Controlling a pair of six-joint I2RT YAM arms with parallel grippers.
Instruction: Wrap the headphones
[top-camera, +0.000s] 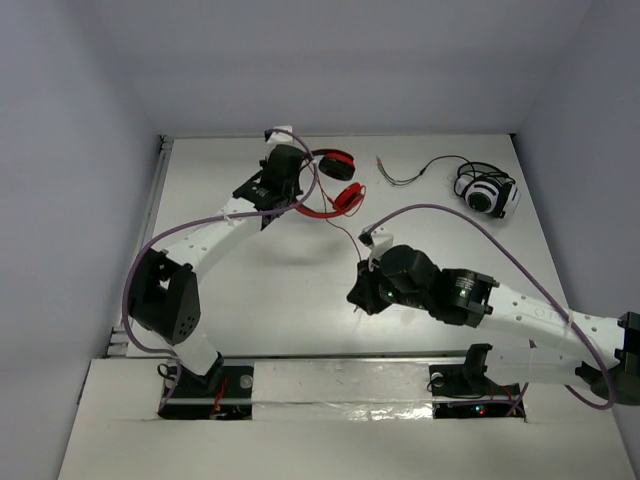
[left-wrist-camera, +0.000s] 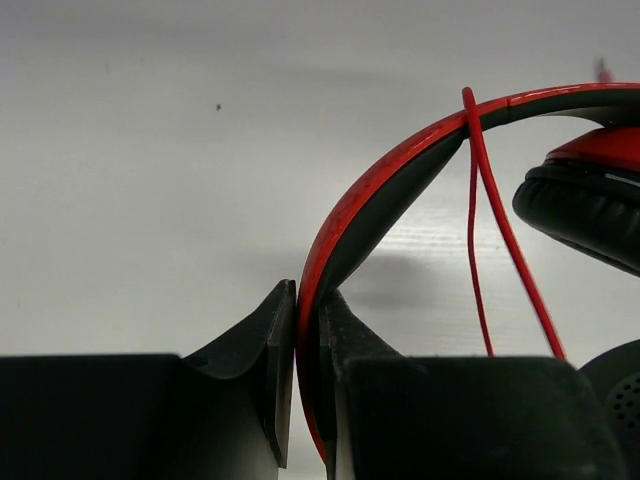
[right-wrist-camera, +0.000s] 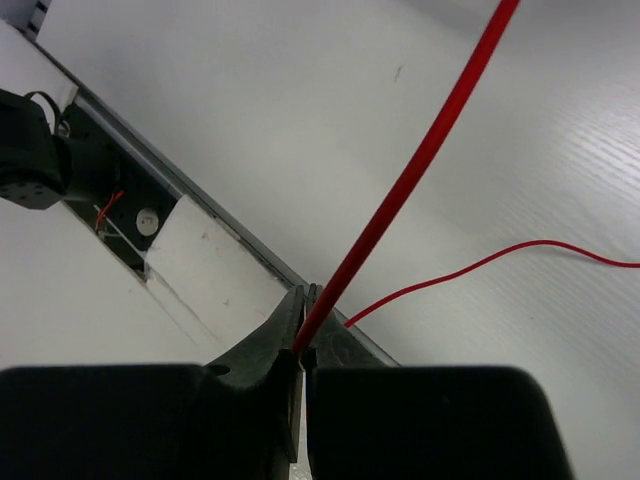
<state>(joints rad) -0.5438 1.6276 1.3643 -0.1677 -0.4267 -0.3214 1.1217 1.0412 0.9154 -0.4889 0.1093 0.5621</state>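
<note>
Text/brands: nothing legible on either set at this res.
Red headphones (top-camera: 335, 190): 1 set, held by L jaws over the table (top-camera: 250, 270), well apart from R jaws.
Headband (left-wrist-camera: 380, 190): comes up out of L jaws edge-on and arcs over to their right. In top view the open side of the arc faces right.
Earcups (top-camera: 348, 197): 2, black pads, both right of L jaws, close together.
Red cable (right-wrist-camera: 420, 160): 1. Draped over headband just right of L jaws, 2 strands hanging down. Long run ends at R jaws and leaves them straight + taut, up-right in wrist view. A slack strand lies on table beyond them.
L gripper (left-wrist-camera: 305, 300): nearly closed, fingers pinching the headband's thin edge.
R gripper (right-wrist-camera: 303, 300): nearly closed, cable nipped at the tips.
Other: 1 white/black headphones (top-camera: 487, 190) w/ dark cable (top-camera: 420, 172), beyond R jaws and apart from both grippers.
</note>
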